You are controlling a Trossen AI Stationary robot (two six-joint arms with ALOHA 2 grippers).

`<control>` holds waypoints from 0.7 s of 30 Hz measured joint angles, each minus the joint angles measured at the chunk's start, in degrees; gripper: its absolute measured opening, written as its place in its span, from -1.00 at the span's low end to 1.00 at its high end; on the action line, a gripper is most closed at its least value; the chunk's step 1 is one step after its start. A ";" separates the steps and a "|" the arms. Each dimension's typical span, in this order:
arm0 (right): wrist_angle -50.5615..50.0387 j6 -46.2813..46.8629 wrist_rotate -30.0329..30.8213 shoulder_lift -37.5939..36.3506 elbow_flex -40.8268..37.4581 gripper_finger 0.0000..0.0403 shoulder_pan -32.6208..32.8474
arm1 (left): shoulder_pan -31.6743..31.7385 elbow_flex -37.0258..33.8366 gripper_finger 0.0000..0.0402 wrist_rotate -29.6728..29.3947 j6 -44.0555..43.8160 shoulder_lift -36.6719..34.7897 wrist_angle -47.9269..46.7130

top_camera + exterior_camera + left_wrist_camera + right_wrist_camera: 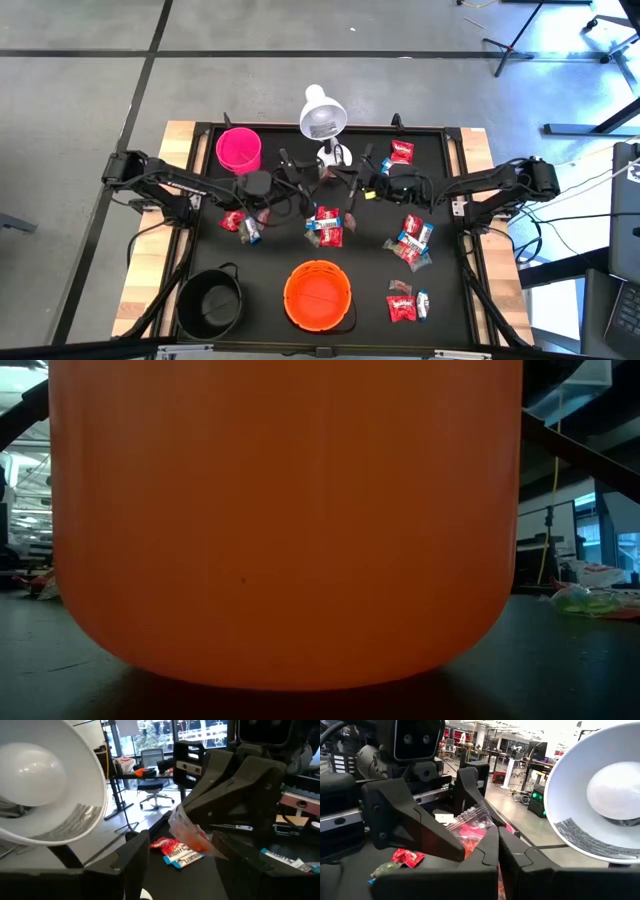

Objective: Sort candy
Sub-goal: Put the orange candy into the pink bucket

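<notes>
Right hand (352,188): fingers pressed together on the edge of a clear plastic bag (472,827) with red contents. It sits at mid-bench, just in front of the white lamp (323,115). In the right wrist view the bag rises just past the closed fingertips.

Left hand (308,188): fingers spread apart, directly facing the right hand, near it. In the left wrist view the bag (187,831) hangs between the two hands; whether the left fingers touch it I cannot tell.

Candy (324,226): loose in groups on the dark bench (200,250). One cluster of red and blue-white pieces lies just nearer than the two hands; a smaller group lies to the left of it, under the left arm. Others lie under the right arm, beside the orange bowl, and at the far edge near the lamp.

Orange bowl (318,295): near edge, centre, no candy visible in it. It fills the low view. Black bowl (210,303): near-left corner. Pink cup (239,149): far left, beside the lamp.
</notes>
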 joint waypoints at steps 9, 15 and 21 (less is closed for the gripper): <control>-1.53 -0.17 0.13 0.00 0.00 -1.00 -0.02 | -0.43 0.00 -0.27 -0.05 1.29 0.00 -0.04; -2.00 -0.70 0.04 0.00 -0.02 -0.96 -0.02 | -0.72 0.00 -0.69 -0.06 3.02 0.00 -0.02; -5.19 -3.42 0.00 -4.05 -0.07 -0.59 -0.02 | -1.25 0.00 -0.97 -1.53 4.84 -0.78 -1.48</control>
